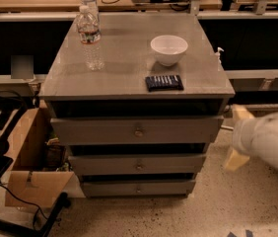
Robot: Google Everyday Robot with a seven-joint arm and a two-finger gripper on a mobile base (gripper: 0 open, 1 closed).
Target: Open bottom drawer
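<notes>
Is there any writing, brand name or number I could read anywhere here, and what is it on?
Nothing can be read.
Water bottle label: print too blurred to read.
Dark packet: pale marks, too blurred to read.
Bottom drawer and the two drawers above it: no text.
White robot arm at the right edge: no marking shows; its claw is blurred.

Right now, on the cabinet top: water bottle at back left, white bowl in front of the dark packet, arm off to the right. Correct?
One thing is wrong: the white bowl sits behind the dark packet, not in front; the packet lies nearer the front edge. The camera view shows it. The water bottle is at back left and the arm is off to the right; the gripper is in view, blurred.
</notes>
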